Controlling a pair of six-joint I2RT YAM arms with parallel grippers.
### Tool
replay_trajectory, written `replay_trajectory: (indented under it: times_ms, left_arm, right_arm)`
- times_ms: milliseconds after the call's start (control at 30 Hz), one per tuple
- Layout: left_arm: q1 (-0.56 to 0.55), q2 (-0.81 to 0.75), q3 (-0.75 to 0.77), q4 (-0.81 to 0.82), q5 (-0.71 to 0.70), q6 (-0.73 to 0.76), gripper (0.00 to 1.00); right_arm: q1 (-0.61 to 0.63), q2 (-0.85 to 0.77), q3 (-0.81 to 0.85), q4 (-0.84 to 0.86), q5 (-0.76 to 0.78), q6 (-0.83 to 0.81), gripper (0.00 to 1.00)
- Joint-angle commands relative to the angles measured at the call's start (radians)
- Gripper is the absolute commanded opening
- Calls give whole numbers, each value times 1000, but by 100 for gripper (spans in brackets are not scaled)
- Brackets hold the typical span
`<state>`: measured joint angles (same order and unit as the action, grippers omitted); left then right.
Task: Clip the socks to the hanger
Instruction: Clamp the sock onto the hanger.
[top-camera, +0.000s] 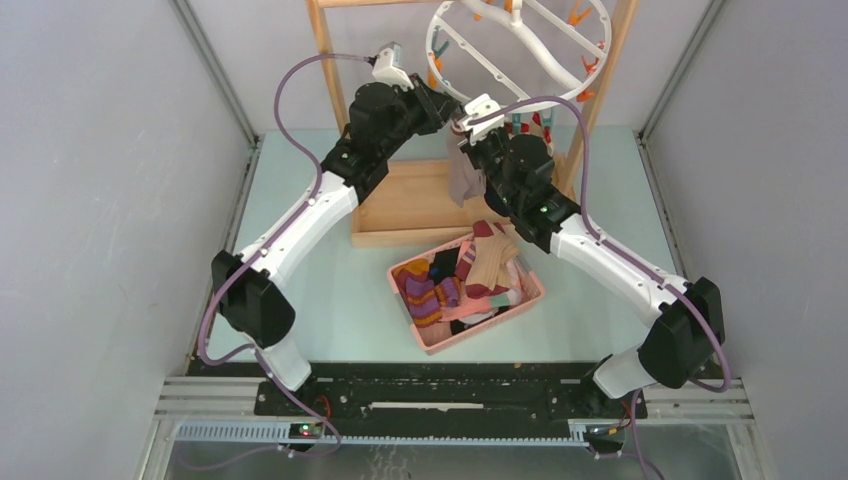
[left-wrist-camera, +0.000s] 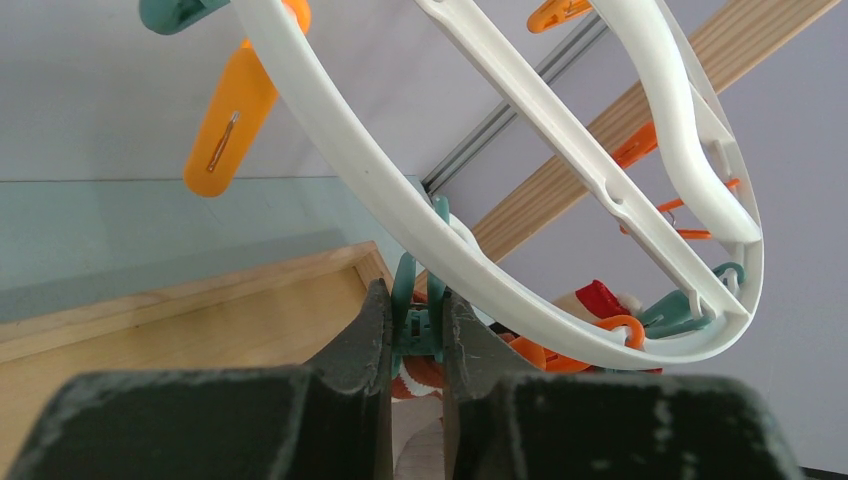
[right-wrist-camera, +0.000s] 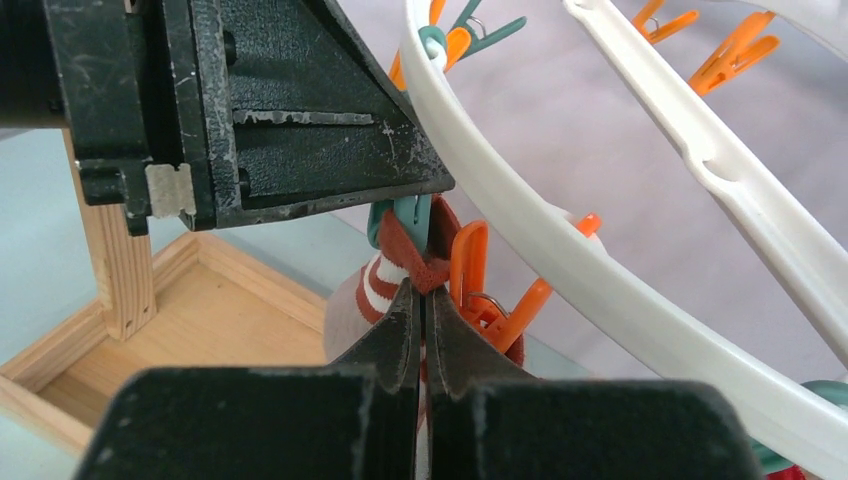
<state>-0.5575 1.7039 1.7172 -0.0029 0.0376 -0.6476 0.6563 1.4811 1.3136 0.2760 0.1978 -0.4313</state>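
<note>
No text, label, brand, number or sign can be read in any of the three views; the hanger, the socks and the pink basket carry no legible marking.

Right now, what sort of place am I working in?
Probably a lab test cell set up for hanging laundry: plain grey walls close in a table, a white clip hanger hangs at a wooden rack, and a pink basket holds socks.
</note>
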Motion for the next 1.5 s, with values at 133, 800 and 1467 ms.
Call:
replay_trajectory:
  times_ms: [133, 800, 1467]
  left_arm:
    - [10, -41, 65, 17, -16, -15, 0]
    - [10, -37, 73, 10, -22, -7, 0]
    - [10, -44, 65, 11, -1, -45, 0]
  right_arm:
    - [21, 4, -5, 83, 70, -8, 0]
    - [7, -59, -77, -43, -3, -32, 0]
    - [-44, -1, -28, 94, -103, -18, 0]
